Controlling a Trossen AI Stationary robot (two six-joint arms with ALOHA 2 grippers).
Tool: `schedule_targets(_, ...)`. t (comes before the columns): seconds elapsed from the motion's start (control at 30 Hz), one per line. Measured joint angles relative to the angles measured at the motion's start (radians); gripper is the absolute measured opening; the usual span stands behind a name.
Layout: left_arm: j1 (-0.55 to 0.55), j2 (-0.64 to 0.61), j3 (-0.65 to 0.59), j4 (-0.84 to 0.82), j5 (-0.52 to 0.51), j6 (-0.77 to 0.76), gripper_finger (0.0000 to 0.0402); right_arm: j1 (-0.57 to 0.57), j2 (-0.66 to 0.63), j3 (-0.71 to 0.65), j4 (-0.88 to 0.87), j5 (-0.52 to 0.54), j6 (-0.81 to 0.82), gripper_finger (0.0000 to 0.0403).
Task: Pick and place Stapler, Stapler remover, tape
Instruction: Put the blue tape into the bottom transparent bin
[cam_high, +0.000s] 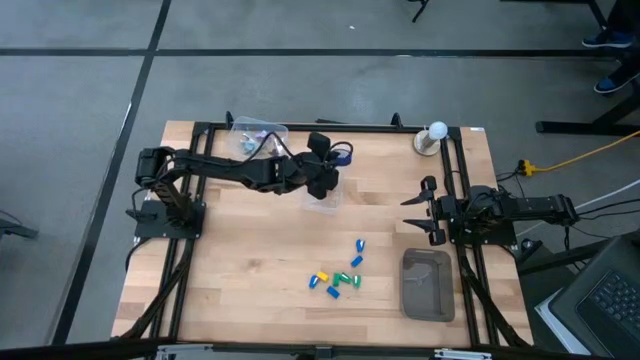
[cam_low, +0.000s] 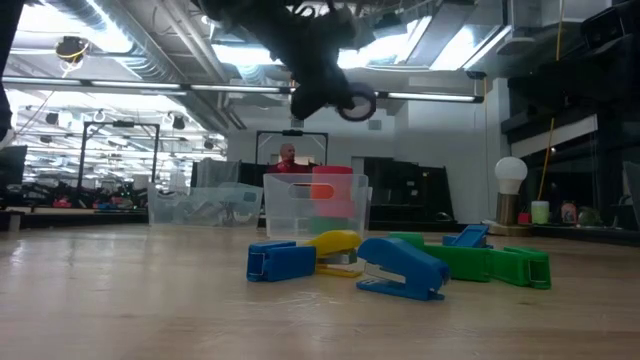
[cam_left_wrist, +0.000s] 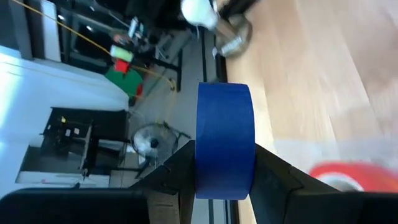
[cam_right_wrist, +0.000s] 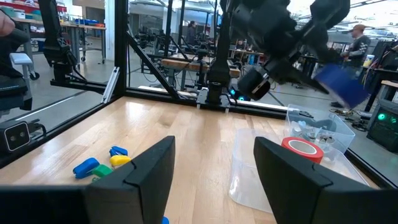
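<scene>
We see a wooden table (cam_high: 260, 250) from above, with two dark robot arms. The left gripper (cam_high: 335, 160) reaches over the far middle of the table and pinches a roll of blue tape (cam_left_wrist: 225, 140) on edge between its two fingers (cam_left_wrist: 171, 177); in the low view the roll (cam_low: 355, 104) hangs high in the air, clear of the tabletop. Just below it stands a clear tub (cam_low: 315, 205) with a red tape roll (cam_right_wrist: 301, 148) inside. A second clear tub (cam_high: 255, 132) sits at the far edge, behind the left arm. Near the front of the table lies a loose cluster of small blue, yellow and green staplers (cam_high: 338, 278), close together and some touching. To their right rests a grey tray (cam_high: 428, 285). The right gripper (cam_high: 415, 212) waits at the right side, just beyond the tray, its jaws spread wide and holding nothing. A white lamp (cam_high: 432, 136) stands at the far right corner.
</scene>
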Motion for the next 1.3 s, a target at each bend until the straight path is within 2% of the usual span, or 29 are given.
schedule_targets(0.23,-0.001,0.000,0.000,-0.117,0.016,-0.033,0.0111,0.000,0.000,0.000,0.000,0.000,0.000,0.0225)
schedule_targets(0.67,0.000,0.013,0.000,-0.121,0.024,-0.120,0.0113,0.000,0.000,0.000,0.000,0.000,0.000,0.0225)
schedule_targets(0.93,0.000,0.051,0.000,-0.123,-0.031,-0.052,0.0114,0.000,0.000,0.000,0.000,0.000,0.000,0.0225)
schedule_targets(1.3,-0.002,0.050,0.000,-0.118,-0.040,-0.051,0.0114,0.000,0.000,0.000,0.000,0.000,0.000,0.0225)
